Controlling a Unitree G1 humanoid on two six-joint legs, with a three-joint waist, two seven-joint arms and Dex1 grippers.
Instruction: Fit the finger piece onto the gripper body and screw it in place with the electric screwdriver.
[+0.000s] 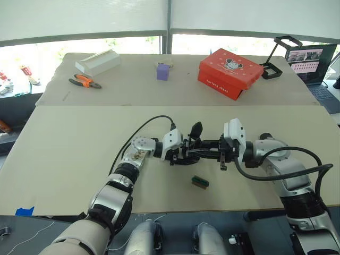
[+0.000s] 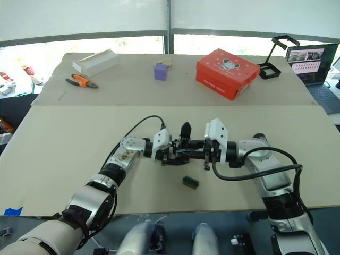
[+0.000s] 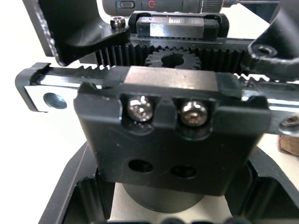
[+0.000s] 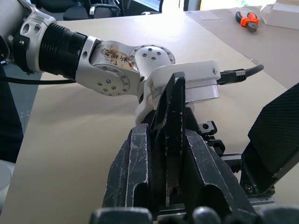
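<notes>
The gripper body (image 3: 170, 140), a chunky black mechanism with toothed rails and two screws on its front block, hangs just above the middle of the table (image 1: 79, 149). My left gripper (image 1: 182, 154) is shut on its rounded base, one finger (image 3: 70, 196) on each side. A black tapered piece (image 1: 196, 129), which I take for the finger piece (image 4: 275, 135), stands up from the body. My right gripper (image 1: 212, 151) meets it from the right, shut on a thin black part of it, and the electric screwdriver (image 3: 159, 4) lies level across the body's far side.
A small green-and-brown block (image 1: 200, 182) lies on the table just in front of the grippers. On the far table are a red shoebox (image 1: 230, 73), a purple block (image 1: 163, 70), orange pliers (image 1: 85, 81), a white box (image 1: 98, 62) and a laptop (image 1: 313, 64).
</notes>
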